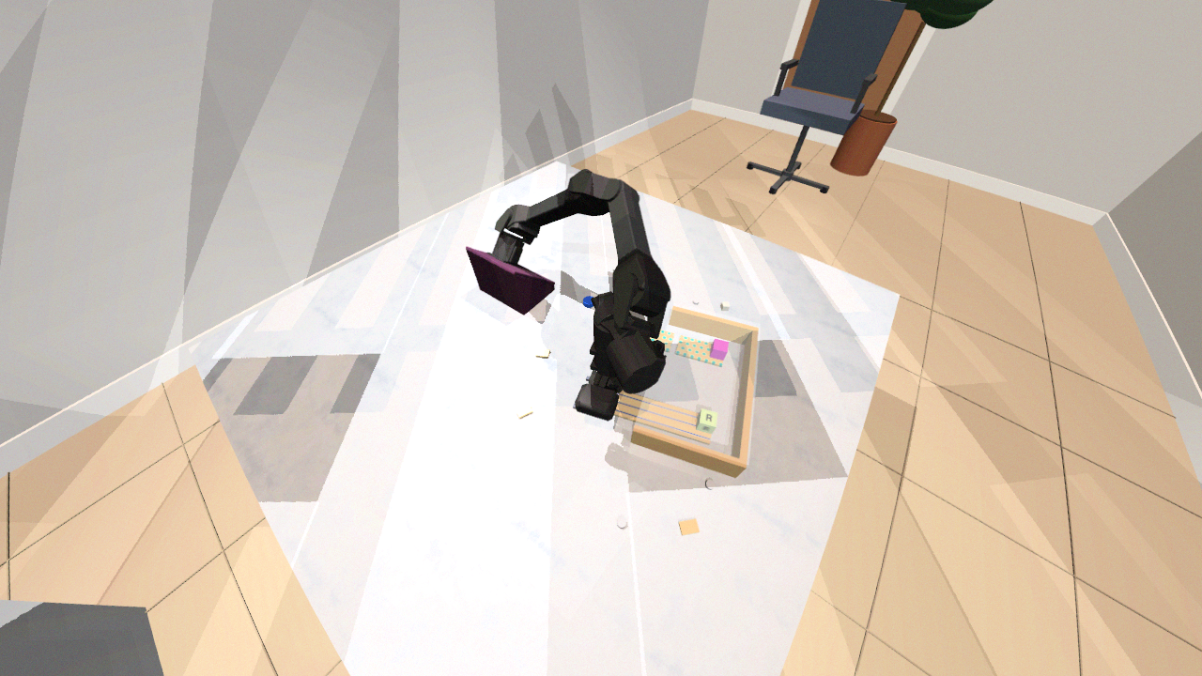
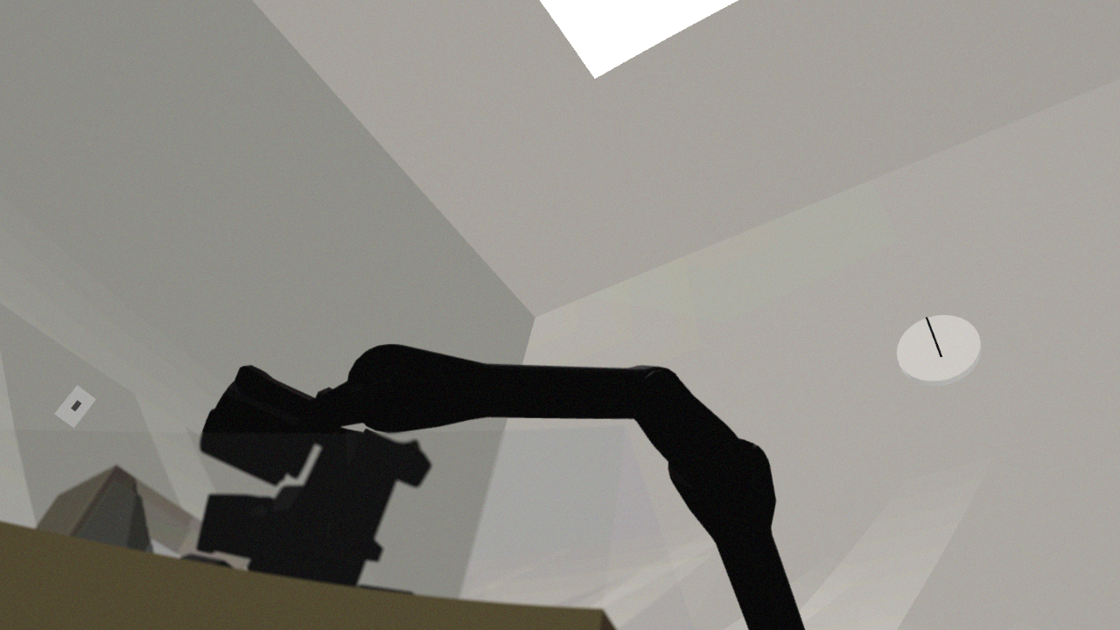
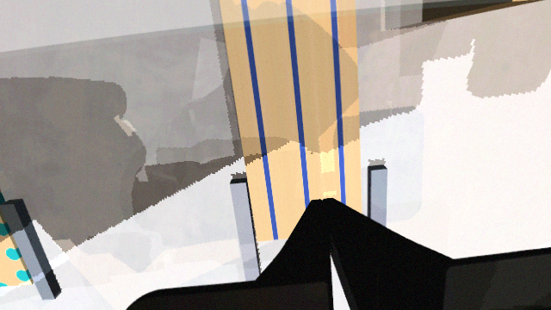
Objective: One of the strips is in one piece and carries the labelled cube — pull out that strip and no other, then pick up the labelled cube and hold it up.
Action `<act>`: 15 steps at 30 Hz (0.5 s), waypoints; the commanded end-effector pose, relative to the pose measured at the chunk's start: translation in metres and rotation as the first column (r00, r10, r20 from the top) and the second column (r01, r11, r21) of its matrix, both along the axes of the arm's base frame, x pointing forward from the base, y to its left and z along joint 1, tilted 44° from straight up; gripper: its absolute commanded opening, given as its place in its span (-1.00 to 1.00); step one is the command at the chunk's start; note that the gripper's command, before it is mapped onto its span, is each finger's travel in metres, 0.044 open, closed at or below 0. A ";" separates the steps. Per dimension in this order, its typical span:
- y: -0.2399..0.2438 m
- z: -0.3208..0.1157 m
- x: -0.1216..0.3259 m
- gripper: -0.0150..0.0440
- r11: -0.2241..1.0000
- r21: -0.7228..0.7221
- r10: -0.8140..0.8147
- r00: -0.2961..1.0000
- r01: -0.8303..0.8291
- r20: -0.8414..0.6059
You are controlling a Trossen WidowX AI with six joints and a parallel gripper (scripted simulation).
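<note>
The striped strip [image 1: 664, 413] [image 3: 275, 112] is in one piece and lies flat, its far end inside the wooden frame [image 1: 693, 455]. The light green cube [image 1: 706, 420] marked R sits on that far end. The dotted strip [image 1: 696, 348] [image 3: 8, 268] lies in two pieces with a gap, a magenta cube [image 1: 720, 347] on its far piece. My gripper [image 3: 322, 209] is shut with nothing seen between its fingers. In the wrist view its tips are over the near end of the striped strip; whether they touch it I cannot tell. The arm hides them in the top view.
Grey rails [image 3: 246, 228] [image 3: 377, 194] flank the striped strip's near end. Another rail [image 3: 34, 250] stands beside the dotted strip. A blue object [image 1: 588, 301] lies near the arm's purple base [image 1: 508, 283]. An orange tile [image 1: 688, 527] and a small pale cube [image 1: 725, 305] lie outside the frame.
</note>
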State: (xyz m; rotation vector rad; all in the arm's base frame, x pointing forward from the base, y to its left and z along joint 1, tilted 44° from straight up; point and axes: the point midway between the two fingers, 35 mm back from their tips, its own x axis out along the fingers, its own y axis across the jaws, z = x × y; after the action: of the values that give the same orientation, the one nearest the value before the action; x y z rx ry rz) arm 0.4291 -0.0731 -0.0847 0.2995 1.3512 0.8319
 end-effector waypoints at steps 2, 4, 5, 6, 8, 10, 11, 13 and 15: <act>0.008 -0.006 -0.003 -0.49 1.000 0.008 -0.001 1.000 0.002 -0.011; 0.010 -0.009 -0.003 -0.49 1.000 0.008 -0.001 1.000 0.002 -0.011; 0.011 -0.010 -0.004 -0.49 1.000 0.008 -0.001 1.000 0.002 -0.011; 0.012 -0.011 -0.004 -0.49 1.000 0.008 -0.001 1.000 0.002 -0.011; 0.014 -0.014 -0.005 -0.49 1.000 0.009 -0.001 1.000 0.001 -0.011; 0.016 -0.016 -0.005 -0.49 1.000 0.009 -0.001 1.000 0.001 -0.011; 0.018 -0.017 -0.005 -0.49 1.000 0.009 -0.001 1.000 0.001 -0.011; 0.020 -0.019 -0.006 -0.49 1.000 0.009 -0.001 1.000 0.001 -0.011; 0.022 -0.022 -0.007 -0.49 1.000 0.010 -0.001 1.000 0.001 -0.011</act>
State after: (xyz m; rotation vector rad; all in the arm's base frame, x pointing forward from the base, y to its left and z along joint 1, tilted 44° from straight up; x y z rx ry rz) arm 0.4258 -0.0563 -0.1026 0.3010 1.3503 0.8335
